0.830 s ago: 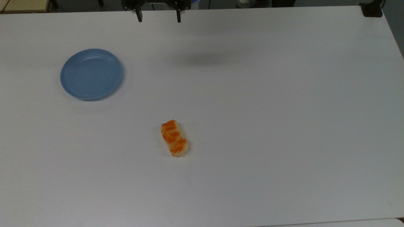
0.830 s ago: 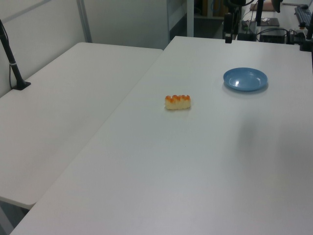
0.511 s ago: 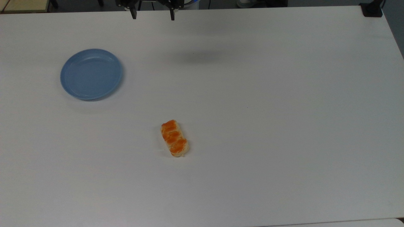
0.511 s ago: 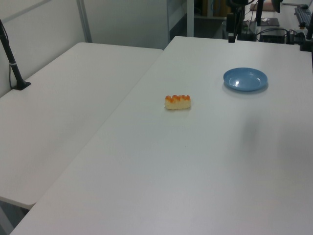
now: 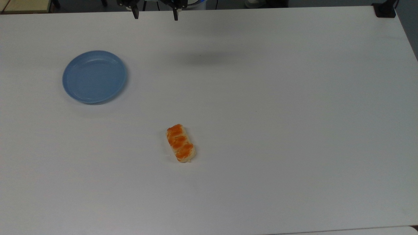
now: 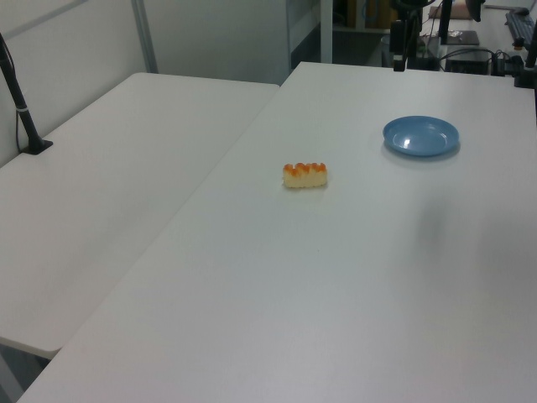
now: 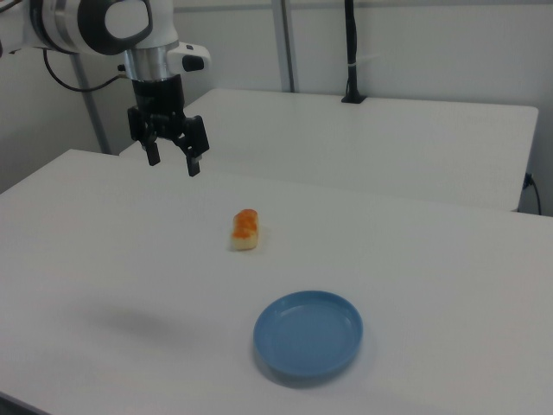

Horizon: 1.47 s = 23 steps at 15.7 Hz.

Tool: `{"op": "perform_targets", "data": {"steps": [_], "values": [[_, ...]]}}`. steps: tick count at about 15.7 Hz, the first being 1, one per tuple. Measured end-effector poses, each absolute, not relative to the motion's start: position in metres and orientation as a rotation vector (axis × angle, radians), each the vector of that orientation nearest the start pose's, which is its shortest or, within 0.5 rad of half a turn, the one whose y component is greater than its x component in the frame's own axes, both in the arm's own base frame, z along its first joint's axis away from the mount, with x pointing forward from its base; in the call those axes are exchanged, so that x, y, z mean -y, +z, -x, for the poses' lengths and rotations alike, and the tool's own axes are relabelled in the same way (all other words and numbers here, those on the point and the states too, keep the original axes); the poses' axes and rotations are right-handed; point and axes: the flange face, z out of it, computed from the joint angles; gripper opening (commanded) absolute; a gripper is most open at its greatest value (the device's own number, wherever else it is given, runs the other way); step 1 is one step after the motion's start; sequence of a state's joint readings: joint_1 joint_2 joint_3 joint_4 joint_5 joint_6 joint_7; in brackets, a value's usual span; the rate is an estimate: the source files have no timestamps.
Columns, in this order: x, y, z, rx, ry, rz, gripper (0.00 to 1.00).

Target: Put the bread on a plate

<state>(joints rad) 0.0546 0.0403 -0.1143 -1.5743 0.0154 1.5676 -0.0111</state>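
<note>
Near the middle of the white counter (image 5: 294, 130), a little toward the top view's near edge, the bread (image 5: 181, 143) lies flat with its glossy orange-brown braided top facing up and its pale sides showing. It rests on the bare surface, touching nothing else. The plate (image 5: 94, 77) (round, light blue, with a raised rim) sits well apart from the loaf, toward the far-left corner of the counter in the top view, and holds nothing. In the right view the plate (image 7: 308, 334) lies close to the near edge, with the bread (image 7: 245, 229) beyond it toward the middle.

The gripper (image 5: 154, 13) hangs in the air above the far edge of the counter in the top view, its two dark fingers spread wide with nothing between them. In the right view the gripper (image 7: 172, 160) points downward, raised clear of the surface and well apart from both loaf and plate. A soft shadow falls on the counter beneath it.
</note>
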Motion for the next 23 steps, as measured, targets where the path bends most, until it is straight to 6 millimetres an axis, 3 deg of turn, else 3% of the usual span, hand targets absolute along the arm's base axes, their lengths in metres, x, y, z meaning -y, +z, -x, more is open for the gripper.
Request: {"op": "perform_targets", "data": {"steps": [9,13,18,23], "values": [[0.028,0.597,-0.565,-0.07,0.083,3.127,1.0],[0.023,0.58,-0.573,-0.011,0.128,3.127,1.0],[0.025,0.552,-0.607,0.176,-0.014,3.139,1.0],[0.019,0.497,-0.658,0.311,-0.101,3.167,1.0]]}}
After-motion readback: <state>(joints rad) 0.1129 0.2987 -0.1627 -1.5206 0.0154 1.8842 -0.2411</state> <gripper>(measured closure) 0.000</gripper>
